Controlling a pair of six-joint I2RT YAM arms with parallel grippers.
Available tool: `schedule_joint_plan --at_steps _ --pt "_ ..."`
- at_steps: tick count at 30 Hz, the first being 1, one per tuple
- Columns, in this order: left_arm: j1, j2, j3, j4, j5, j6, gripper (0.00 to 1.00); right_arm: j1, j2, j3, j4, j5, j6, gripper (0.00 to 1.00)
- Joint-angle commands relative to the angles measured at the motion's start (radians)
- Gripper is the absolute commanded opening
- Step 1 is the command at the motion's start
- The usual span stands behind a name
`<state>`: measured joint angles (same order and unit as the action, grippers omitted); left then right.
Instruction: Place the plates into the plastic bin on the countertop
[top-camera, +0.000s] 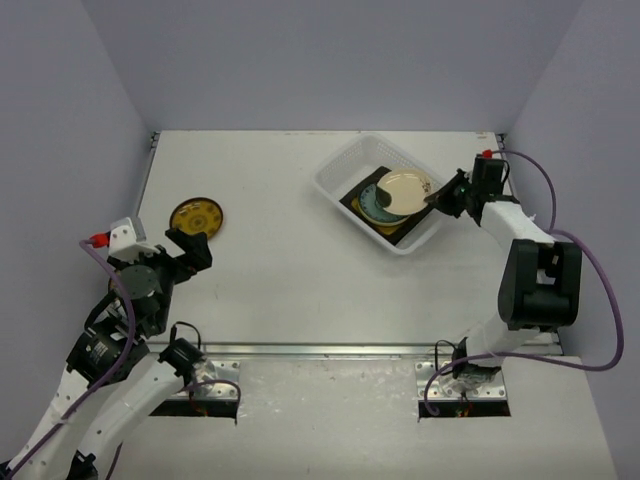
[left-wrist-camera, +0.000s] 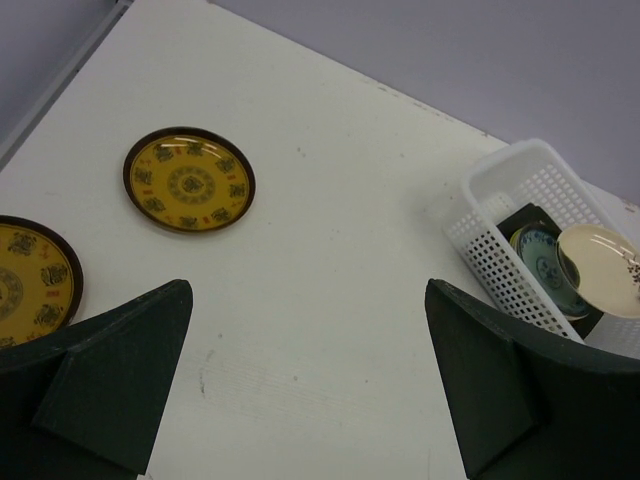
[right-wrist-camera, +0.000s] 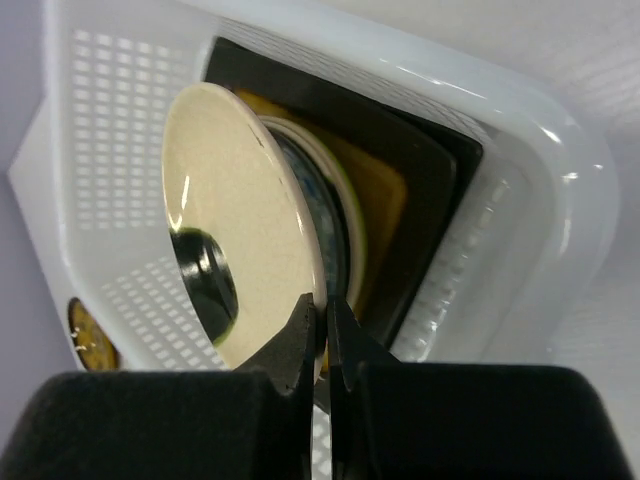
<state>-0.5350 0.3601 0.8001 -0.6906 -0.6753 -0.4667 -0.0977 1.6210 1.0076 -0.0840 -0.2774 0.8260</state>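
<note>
Top external, upper right of centre: plastic bin (top-camera: 333, 183) on the countertop (top-camera: 300, 290), stacked plates (top-camera: 372, 205) inside. Leaning on that stack, a cream plate (top-camera: 402, 189), rim pinched between the almost closed fingers of the right gripper (top-camera: 437, 197). Far left, a yellow plate (top-camera: 197, 216) lying flat. Just below it, left gripper (top-camera: 190, 248), spread wide, holding nothing.

The top view looks steeply down from above and behind the arm bases and takes in the whole table (top-camera: 280, 290). The left wrist view sits high behind the left pincer (left-wrist-camera: 308, 300), facing forward across the table, with the plastic bin (left-wrist-camera: 500, 255) far ahead and right of that pincer. The right wrist view is close to the bin, just behind the right pincer (right-wrist-camera: 320, 305), with the cream plate (right-wrist-camera: 240, 220) at its tips. All three views share bin and plate.
</note>
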Motion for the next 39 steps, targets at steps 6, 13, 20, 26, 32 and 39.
schedule_joint_plan --at_steps 6,13,20,26,32,39 --pt "0.007 0.042 -0.01 0.062 0.034 0.031 1.0 0.004 0.073 0.11 -0.044 -0.121 -0.095 0.33" --pt "0.007 0.059 -0.013 0.072 0.048 0.042 1.0 0.02 -0.011 0.106 -0.053 -0.152 -0.134 0.82" --pt "0.006 0.093 -0.01 0.076 0.06 0.049 1.0 0.13 -0.18 0.121 -0.184 0.065 -0.246 0.99" --pt "0.022 0.147 -0.002 0.068 0.066 0.047 1.0 0.492 -0.243 0.095 -0.053 0.057 -0.269 0.99" --pt "0.027 0.154 -0.005 0.071 0.069 0.043 1.0 0.636 -0.159 0.16 -0.046 0.249 -0.228 0.99" --pt "0.05 0.126 0.002 0.061 0.051 0.04 1.0 0.778 0.059 0.26 0.057 0.012 -0.164 0.96"
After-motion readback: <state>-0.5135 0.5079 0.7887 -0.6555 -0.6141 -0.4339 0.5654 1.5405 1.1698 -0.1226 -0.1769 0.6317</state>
